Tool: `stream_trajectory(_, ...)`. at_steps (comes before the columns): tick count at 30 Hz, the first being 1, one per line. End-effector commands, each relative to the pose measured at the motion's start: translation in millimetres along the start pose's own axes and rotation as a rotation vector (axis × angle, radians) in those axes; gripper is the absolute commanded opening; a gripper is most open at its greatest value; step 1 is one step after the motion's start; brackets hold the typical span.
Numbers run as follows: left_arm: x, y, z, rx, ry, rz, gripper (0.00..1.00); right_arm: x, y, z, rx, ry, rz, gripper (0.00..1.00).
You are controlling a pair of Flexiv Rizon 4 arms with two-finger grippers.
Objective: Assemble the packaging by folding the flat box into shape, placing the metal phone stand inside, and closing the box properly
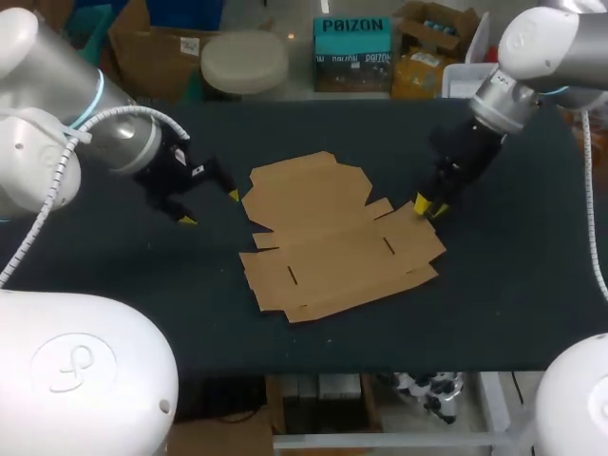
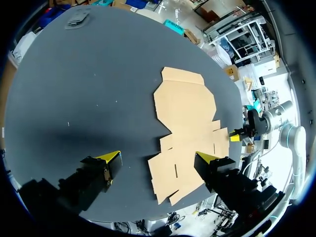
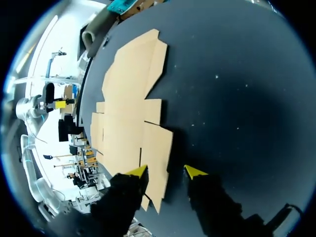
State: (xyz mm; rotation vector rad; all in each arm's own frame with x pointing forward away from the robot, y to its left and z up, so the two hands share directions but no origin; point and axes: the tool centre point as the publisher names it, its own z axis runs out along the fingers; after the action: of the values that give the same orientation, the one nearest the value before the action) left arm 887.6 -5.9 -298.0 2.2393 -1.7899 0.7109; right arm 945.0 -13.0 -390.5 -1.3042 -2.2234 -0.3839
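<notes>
The flat brown cardboard box (image 1: 328,237) lies unfolded in the middle of the black table (image 1: 513,294). My left gripper (image 1: 210,207) hovers just off the box's left side, open wide and holding nothing; in the left wrist view its fingers (image 2: 114,157) frame the near part of the box (image 2: 185,113). My right gripper (image 1: 429,208) is at the box's right edge. In the right wrist view this gripper (image 3: 166,171) straddles the edge of a side flap (image 3: 157,163), its jaws narrow but open and not clamping the card. The right gripper (image 2: 236,134) also shows across the box.
A small grey object (image 2: 79,19), possibly the metal stand, lies near the far left corner of the table. Bare black tabletop surrounds the box on all sides, with the widest room at the left and right.
</notes>
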Motion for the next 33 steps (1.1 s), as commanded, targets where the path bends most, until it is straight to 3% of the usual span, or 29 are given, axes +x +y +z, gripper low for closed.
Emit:
stream_trajectory(1,1.9,1.0,0,-0.001,-0.015,-0.003,1.00,-6,12,7,0.139,0.047,-0.002,0.46)
stream_trajectory(8,1.7,0.9,2,-0.001,-0.026,-0.009,1.00,-2,12,16,0.201,0.060,-0.010,0.33)
stream_trajectory(14,1.3,0.4,3,-0.002,-0.026,-0.008,1.00,-3,8,22,0.225,0.078,0.002,0.27)
stream_trajectory(15,1.1,0.3,4,-0.003,-0.026,-0.008,1.00,-3,8,23,0.219,0.084,0.014,0.24)
stream_trajectory(16,1.0,0.3,4,-0.004,-0.025,-0.007,1.00,-4,7,24,0.215,0.103,0.017,0.08)
stream_trajectory(17,0.7,0.5,5,-0.006,-0.025,-0.007,1.00,-5,6,24,0.207,0.110,0.024,0.00)
stream_trajectory(33,2.2,-6.9,4,-0.020,-0.015,0.027,1.00,10,-24,24,-0.001,0.251,0.124,0.00)
